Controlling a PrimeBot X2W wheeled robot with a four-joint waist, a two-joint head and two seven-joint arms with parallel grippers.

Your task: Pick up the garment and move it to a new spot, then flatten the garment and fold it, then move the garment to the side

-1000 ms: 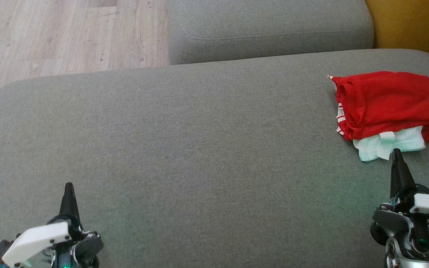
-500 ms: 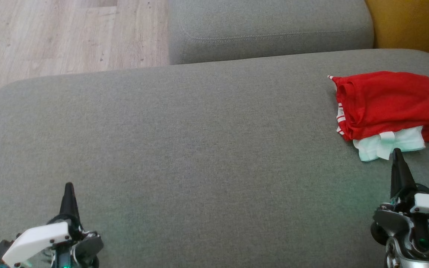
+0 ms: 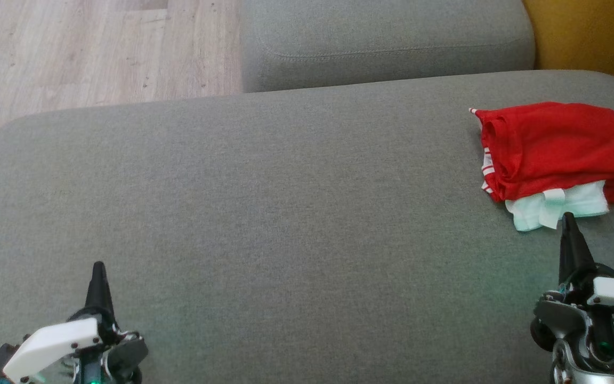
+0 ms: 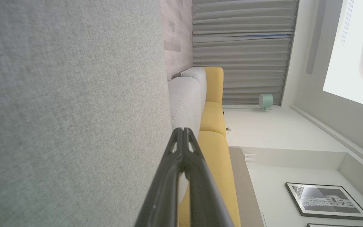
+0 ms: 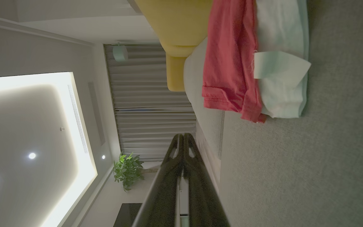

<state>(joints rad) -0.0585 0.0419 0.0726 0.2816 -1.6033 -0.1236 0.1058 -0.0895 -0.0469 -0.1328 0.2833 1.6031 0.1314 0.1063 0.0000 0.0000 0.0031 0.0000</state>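
Jaws closed and empty, left gripper (image 3: 98, 270) and right gripper (image 3: 567, 220) point forward, right near garment (image 3: 557, 144).

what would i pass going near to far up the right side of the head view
right tool → garment → yellow upholstery
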